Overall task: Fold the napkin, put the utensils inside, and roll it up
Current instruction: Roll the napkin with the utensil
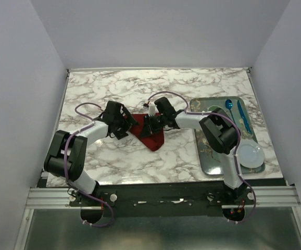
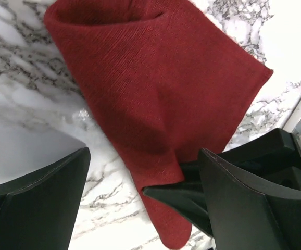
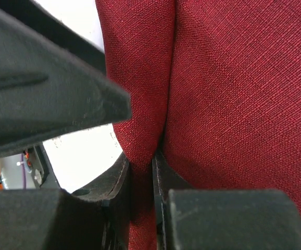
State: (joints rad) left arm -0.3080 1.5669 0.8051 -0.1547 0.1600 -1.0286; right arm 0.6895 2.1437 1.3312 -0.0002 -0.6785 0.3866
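Note:
The dark red napkin [image 1: 153, 136] lies bunched on the marble table between my two grippers, and its lower corner points toward the arms. My right gripper [image 1: 151, 124] is shut on a raised fold of the napkin [image 3: 234, 94], with the cloth pinched between its jaws [image 3: 140, 174]. My left gripper [image 1: 123, 125] stands wide open at the napkin's left edge. In the left wrist view a hanging tip of the napkin [image 2: 155, 94] falls between its spread fingers [image 2: 36, 203], untouched by them. I can make out the utensils against the patterned tray.
A patterned metal tray [image 1: 205, 165] sits at the right of the table. It holds a white plate [image 1: 250, 154], a blue spoon [image 1: 228, 104] and a long blue piece [image 1: 243, 117]. White walls enclose the table on three sides.

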